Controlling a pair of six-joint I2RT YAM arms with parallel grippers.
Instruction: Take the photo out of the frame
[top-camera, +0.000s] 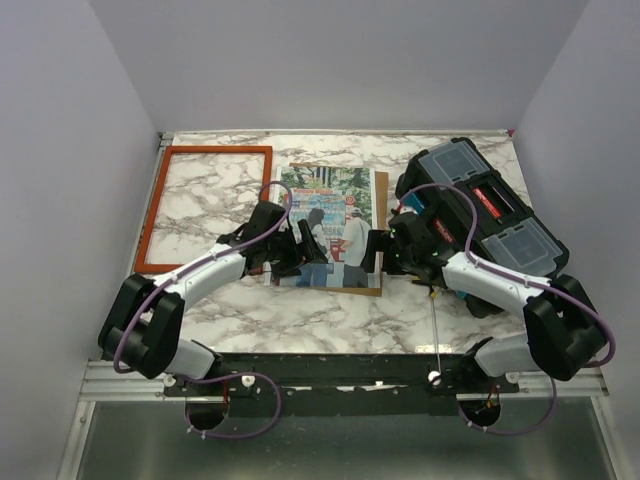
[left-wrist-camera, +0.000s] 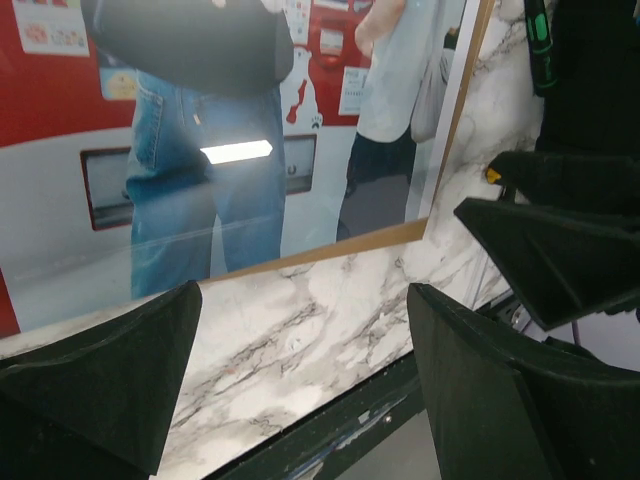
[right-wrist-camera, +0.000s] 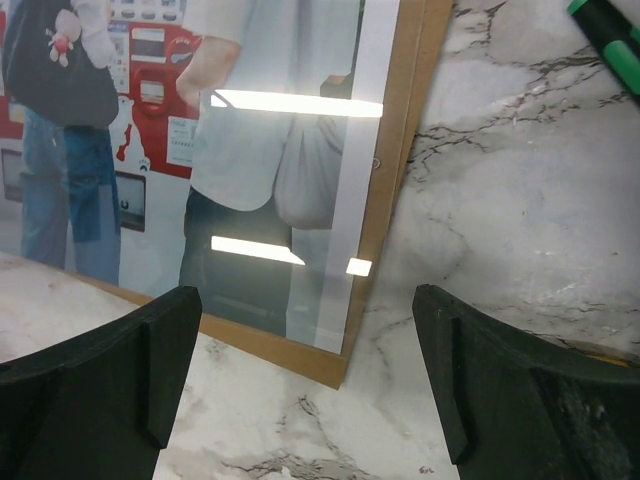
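Observation:
The orange-red frame (top-camera: 207, 205) lies empty at the back left of the marble table, with table showing through it. The photo (top-camera: 330, 220), a glossy print of people by red vending machines, lies on a brown board (top-camera: 376, 287) in the middle. The photo also shows in the left wrist view (left-wrist-camera: 250, 150) and the right wrist view (right-wrist-camera: 200, 150), with the board's edge (right-wrist-camera: 385, 200) beside it. My left gripper (top-camera: 305, 250) is open over the photo's near left part. My right gripper (top-camera: 378, 250) is open at the photo's right edge. Both are empty.
A black toolbox (top-camera: 485, 215) with clear lid compartments stands at the right, close behind my right arm. A green marker (right-wrist-camera: 610, 40) lies on the table near it. The table's near edge with a dark rail (left-wrist-camera: 330, 420) runs just below my left gripper.

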